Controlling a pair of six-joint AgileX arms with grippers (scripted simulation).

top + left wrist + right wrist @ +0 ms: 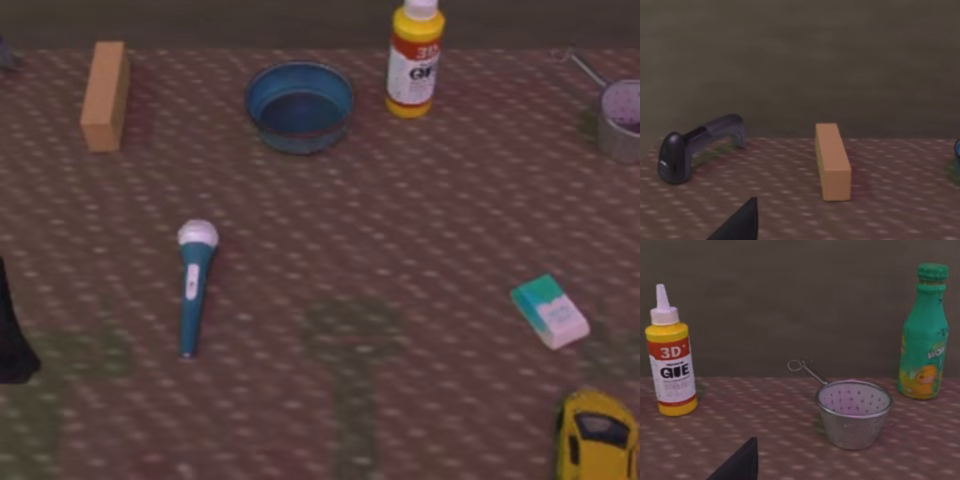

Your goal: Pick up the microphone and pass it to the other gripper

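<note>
The microphone [195,285] lies flat on the patterned table, left of centre in the top view. Its round white head points to the far side and its teal handle to the near side. Nothing touches it. My left gripper [12,345] is a dark shape at the table's left edge, well left of the microphone. Its wrist view shows only one black pointed finger [742,224], off to one side, with nothing held. The right arm is out of the top view. One black finger [742,462] shows in the right wrist view, also with nothing held.
At the far side stand an orange block [105,95], a blue bowl [300,105], a yellow glue bottle [414,65] and a metal strainer [622,120]. A teal-white box [550,311] and a yellow toy car [596,435] lie near right. A dark scanner [695,145] and a green bottle [925,335] show in the wrist views.
</note>
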